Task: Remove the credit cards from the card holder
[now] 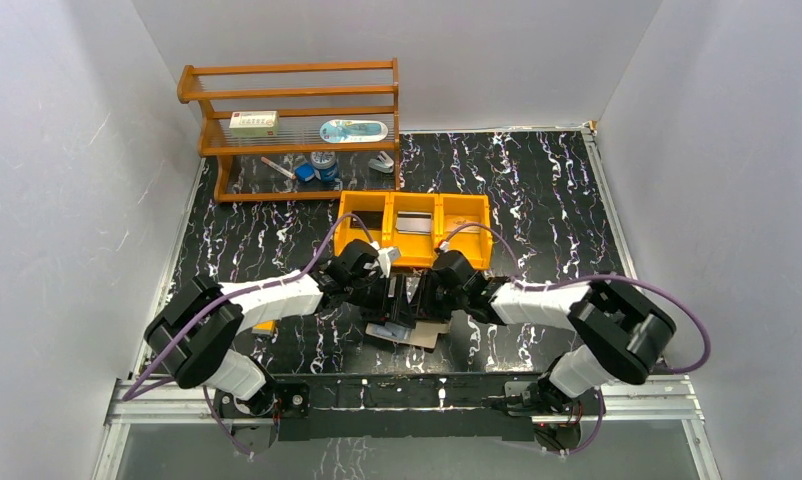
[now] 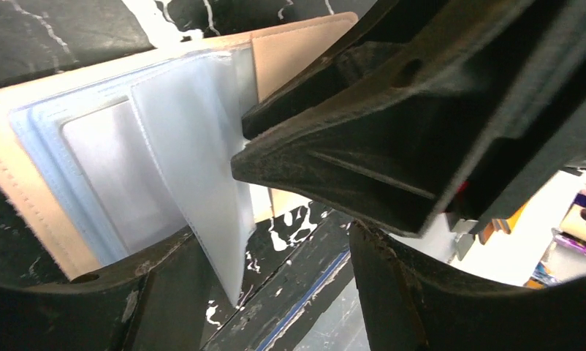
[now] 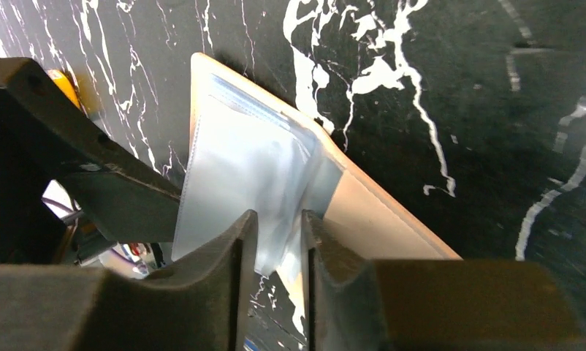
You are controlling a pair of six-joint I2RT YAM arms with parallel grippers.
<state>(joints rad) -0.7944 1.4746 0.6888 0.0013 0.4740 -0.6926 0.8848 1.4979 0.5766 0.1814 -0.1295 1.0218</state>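
The tan card holder [image 1: 424, 336] lies spread open on the black marbled table between the two arms, its clear sleeves fanned up. My left gripper [image 1: 389, 296] [image 2: 279, 245] is open wide over it; one upright sleeve [image 2: 195, 161] hangs beside its left finger [image 2: 151, 292]. My right gripper [image 1: 418, 296] [image 3: 279, 219] faces it, jaws slightly apart with a sleeve corner [image 3: 275, 183] loose in the gap. The sleeves that show look clear, over the tan cover [image 3: 381, 219] [image 2: 290, 51]. A grey credit card [image 1: 412, 222] lies in the orange tray's middle compartment.
The orange three-compartment tray [image 1: 414, 258] stands just behind the grippers. A wooden rack [image 1: 292, 95] with small items is at the back left. White walls close in both sides, and the table's front rail [image 1: 407, 392] runs near the arm bases.
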